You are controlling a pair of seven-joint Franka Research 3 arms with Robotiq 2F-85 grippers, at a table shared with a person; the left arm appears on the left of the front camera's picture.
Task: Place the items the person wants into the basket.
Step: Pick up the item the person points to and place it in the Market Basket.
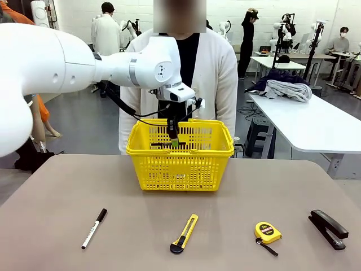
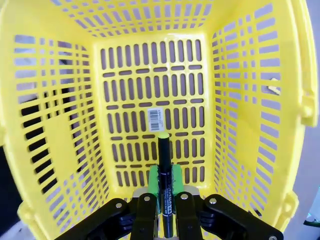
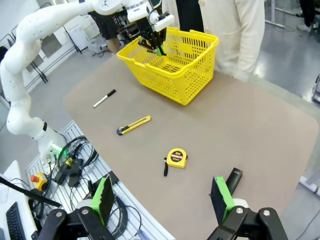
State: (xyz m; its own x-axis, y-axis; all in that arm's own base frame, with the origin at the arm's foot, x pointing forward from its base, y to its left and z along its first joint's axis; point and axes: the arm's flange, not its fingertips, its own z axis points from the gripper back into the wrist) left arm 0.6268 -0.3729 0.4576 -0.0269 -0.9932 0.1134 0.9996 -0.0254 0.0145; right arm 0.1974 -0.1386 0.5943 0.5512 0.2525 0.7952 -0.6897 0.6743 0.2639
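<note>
My left gripper (image 1: 174,141) hangs inside the top of the yellow basket (image 1: 148,151), shut on a slim black pen (image 2: 164,172) whose yellow-green end points sideways. The same gripper (image 3: 156,46) and basket (image 3: 192,65) appear far off in the right wrist view. A white marker with a black cap (image 1: 94,227) lies front left on the table. The black stapler (image 1: 328,228) rests front right, also the stapler (image 3: 233,178) near my right gripper (image 3: 162,200), which stands open above the table edge. The person (image 1: 217,68) stands behind the basket.
A yellow-and-black utility knife (image 1: 184,232) lies front centre and a round yellow tape measure (image 1: 267,232) to its right. The grey table (image 1: 56,192) has free room around the basket. Cables and equipment (image 3: 75,155) sit below the table's edge.
</note>
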